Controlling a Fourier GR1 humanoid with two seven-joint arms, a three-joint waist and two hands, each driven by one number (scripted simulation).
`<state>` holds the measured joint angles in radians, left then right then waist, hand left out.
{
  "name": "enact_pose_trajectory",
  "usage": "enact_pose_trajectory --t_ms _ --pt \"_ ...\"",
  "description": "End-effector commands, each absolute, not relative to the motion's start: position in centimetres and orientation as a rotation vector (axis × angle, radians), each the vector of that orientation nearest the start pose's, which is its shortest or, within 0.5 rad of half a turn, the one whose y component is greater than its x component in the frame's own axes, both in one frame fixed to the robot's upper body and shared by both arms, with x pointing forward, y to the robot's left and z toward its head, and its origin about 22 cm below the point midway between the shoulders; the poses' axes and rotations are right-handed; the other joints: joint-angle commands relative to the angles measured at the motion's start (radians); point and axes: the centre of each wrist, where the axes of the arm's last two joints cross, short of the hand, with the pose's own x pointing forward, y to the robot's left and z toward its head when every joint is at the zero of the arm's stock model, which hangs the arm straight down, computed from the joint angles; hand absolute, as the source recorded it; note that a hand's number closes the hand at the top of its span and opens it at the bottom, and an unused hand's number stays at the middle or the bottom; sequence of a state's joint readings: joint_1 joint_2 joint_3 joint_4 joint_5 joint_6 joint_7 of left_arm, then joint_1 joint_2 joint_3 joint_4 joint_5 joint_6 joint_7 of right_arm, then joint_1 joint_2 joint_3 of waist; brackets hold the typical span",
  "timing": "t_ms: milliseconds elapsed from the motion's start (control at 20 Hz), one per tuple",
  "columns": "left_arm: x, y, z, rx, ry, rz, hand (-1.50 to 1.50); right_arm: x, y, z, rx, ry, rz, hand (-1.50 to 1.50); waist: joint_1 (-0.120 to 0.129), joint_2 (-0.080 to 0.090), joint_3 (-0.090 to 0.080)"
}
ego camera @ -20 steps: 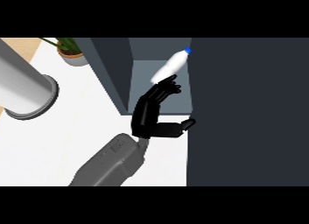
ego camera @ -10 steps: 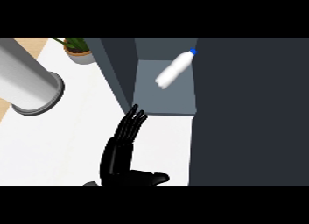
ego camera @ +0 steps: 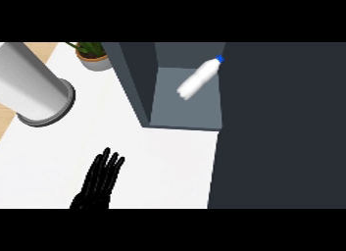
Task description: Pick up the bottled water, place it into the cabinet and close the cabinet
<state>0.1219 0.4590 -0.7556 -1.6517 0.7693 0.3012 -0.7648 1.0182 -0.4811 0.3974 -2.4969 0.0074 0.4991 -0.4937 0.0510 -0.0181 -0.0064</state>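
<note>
Robot hand (ego camera: 99,184) lower, off bottle (ego camera: 198,80)

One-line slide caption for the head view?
Bottled water lies tilted inside the open cabinet; one open hand hovers over the white counter.

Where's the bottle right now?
In the head view, the bottle lies tilted inside the open cabinet, upper centre, beside its dark door.

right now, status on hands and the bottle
One hand low over counter, fingers straight, holding nothing; which hand, cannot tell. Bottled water lying inside cabinet. Cabinet not yet closed. Nothing in the way.
</note>
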Motion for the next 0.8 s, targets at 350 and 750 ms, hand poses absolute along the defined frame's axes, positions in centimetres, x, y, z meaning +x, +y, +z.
enact_pose_trajectory --t_ms 350,750 --pt "10.3 27.1 -1.2 -0.417 -1.840 0.146 -1.50 3.6 -20.8 16.0 0.675 -1.826 0.802 1.50 0.009 0.012 -0.003" --pt "8.9 30.3 0.1 -0.460 -1.854 0.103 -1.50 5.1 -19.1 15.2 0.747 -1.751 0.857 1.50 0.061 0.033 -0.005"
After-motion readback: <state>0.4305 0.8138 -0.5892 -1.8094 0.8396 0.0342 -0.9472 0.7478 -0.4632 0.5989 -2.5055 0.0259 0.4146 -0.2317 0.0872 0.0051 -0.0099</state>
